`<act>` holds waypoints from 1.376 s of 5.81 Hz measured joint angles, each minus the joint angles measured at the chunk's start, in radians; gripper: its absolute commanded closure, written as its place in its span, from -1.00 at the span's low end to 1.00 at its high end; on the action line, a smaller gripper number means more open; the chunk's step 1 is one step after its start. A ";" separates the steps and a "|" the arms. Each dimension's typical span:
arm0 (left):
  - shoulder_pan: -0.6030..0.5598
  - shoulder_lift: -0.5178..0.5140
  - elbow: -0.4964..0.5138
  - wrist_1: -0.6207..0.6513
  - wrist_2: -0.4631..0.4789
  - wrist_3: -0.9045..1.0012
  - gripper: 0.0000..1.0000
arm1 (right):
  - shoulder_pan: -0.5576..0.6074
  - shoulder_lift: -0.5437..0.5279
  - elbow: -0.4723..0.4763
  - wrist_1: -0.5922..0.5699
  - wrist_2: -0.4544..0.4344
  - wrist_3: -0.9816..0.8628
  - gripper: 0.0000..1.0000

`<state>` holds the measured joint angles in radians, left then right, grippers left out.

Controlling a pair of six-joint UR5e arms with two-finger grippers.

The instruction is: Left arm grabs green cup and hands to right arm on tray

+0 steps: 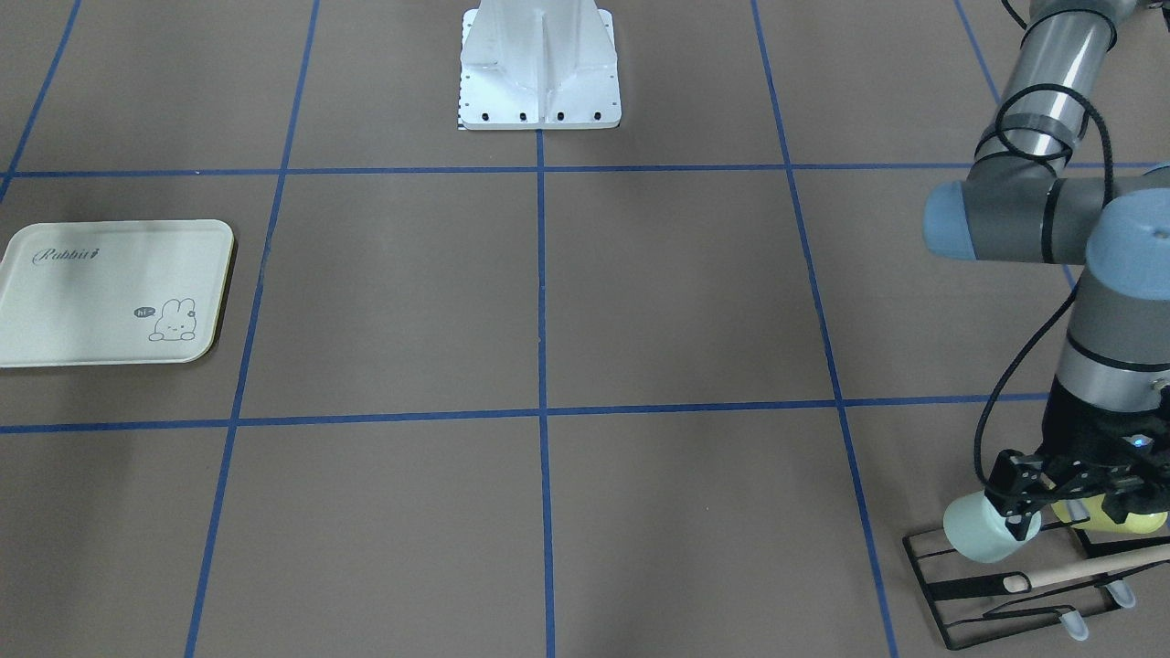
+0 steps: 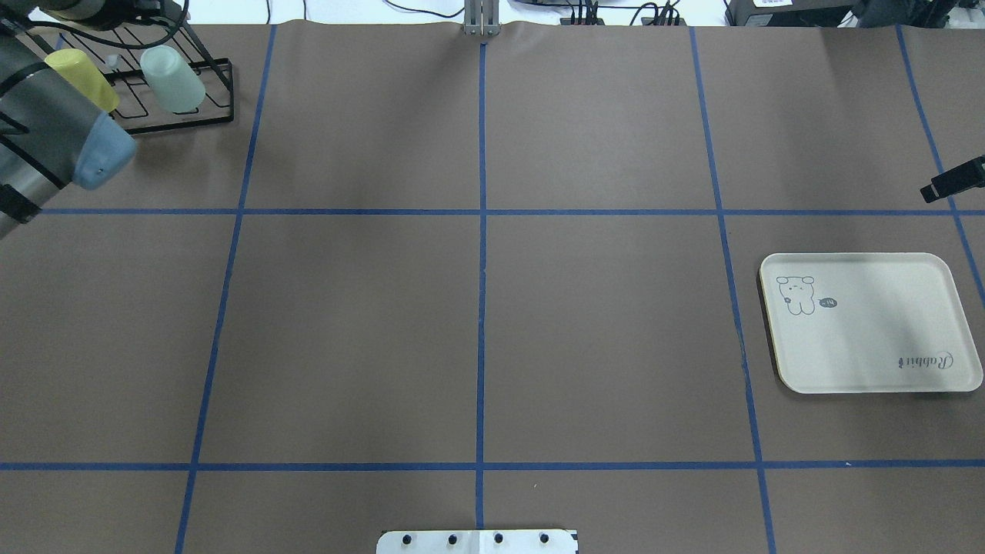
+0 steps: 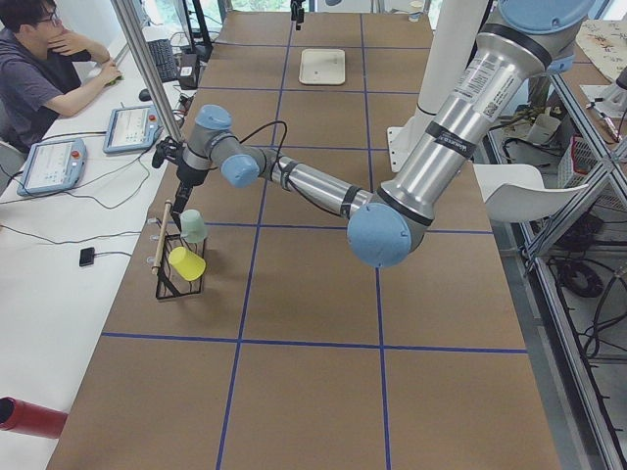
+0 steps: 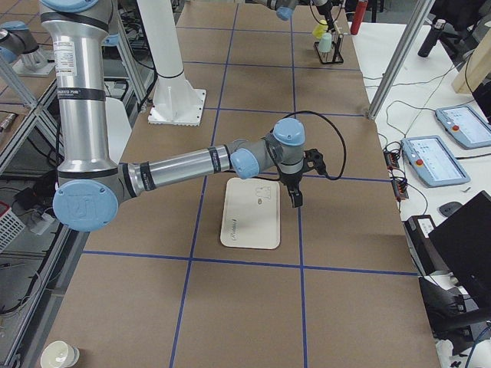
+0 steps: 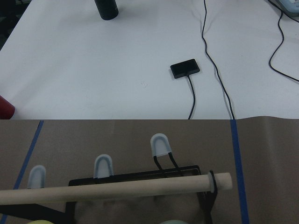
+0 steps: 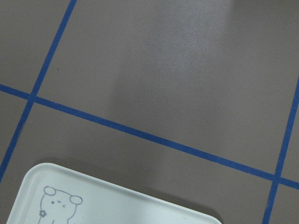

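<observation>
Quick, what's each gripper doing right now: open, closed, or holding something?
Left gripper: open, right beside the green cup, holding nothing.
Right gripper: cannot tell if open or closed, as its fingers are not clearly shown; holding nothing, near the tray.

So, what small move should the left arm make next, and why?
Probably shift the left gripper toward the green cup until its jaws straddle it. The jaws look open and sit between the green cup and the yellow cup on the wire rack, seemingly holding neither.
</observation>
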<state>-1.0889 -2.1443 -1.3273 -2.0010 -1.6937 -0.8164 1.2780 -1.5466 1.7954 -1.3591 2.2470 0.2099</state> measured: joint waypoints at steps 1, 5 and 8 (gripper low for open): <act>0.023 0.002 0.011 -0.013 0.018 0.000 -1.00 | 0.000 0.000 0.000 0.000 0.000 0.000 -1.00; 0.059 0.012 0.071 -0.105 0.023 0.009 -0.97 | 0.000 -0.001 0.000 0.000 -0.001 0.000 -1.00; 0.060 0.014 0.078 -0.110 0.023 0.010 -0.70 | 0.000 -0.001 0.001 0.000 0.000 0.000 -1.00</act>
<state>-1.0287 -2.1308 -1.2496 -2.1107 -1.6705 -0.8063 1.2778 -1.5478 1.7963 -1.3591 2.2473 0.2102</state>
